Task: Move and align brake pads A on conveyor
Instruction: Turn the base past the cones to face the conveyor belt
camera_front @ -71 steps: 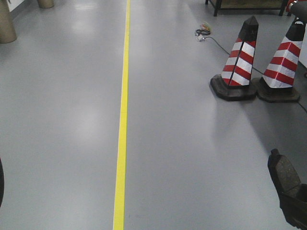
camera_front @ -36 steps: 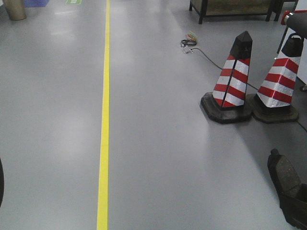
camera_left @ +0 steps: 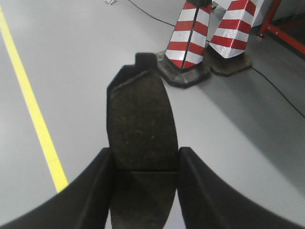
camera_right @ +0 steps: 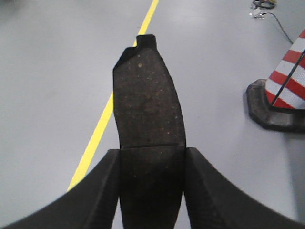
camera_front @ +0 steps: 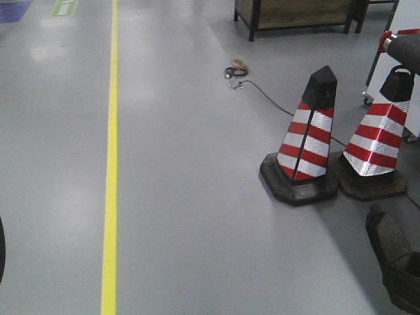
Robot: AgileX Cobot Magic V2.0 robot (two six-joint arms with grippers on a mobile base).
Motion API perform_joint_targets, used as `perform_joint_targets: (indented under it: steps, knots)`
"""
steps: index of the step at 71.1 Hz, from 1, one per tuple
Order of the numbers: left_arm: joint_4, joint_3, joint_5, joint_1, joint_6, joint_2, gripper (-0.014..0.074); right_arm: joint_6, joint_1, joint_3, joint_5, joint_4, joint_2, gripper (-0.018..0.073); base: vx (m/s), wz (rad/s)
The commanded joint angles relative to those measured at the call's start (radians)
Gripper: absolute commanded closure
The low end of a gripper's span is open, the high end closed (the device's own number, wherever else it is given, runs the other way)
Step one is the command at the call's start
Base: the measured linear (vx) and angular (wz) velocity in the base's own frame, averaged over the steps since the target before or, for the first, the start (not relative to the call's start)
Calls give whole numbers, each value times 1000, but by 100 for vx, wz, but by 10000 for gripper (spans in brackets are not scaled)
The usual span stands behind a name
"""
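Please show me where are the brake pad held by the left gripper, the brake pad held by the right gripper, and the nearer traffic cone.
left brake pad (camera_left: 140, 121), left wrist view, middle of its rough face.
right brake pad (camera_right: 148, 102), right wrist view, middle of its rough face.
nearer traffic cone (camera_front: 305, 141), front-facing view, its striped side.

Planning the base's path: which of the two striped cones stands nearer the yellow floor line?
The cone with the pointed black top; it stands on the side toward the yellow floor line, with the other cone beyond it, by the white equipment.
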Motion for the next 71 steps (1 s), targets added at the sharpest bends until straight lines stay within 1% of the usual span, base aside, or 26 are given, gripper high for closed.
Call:
perform_joint_targets:
  steps: [1, 48, 71]
  knots:
    - [-6, -26, -87, -6, -2, 3, 379, -7, -4, -31, -89, -7, 3, 517, 66, -24]
    - [-6, -26, -87, -6, -2, 3, 379, -7, -4, -31, -89, -7, 3, 517, 61, -31]
    - [-6, -26, -87, -6, -2, 3, 379, -7, -4, -31, -89, -7, 3, 517, 53, -46]
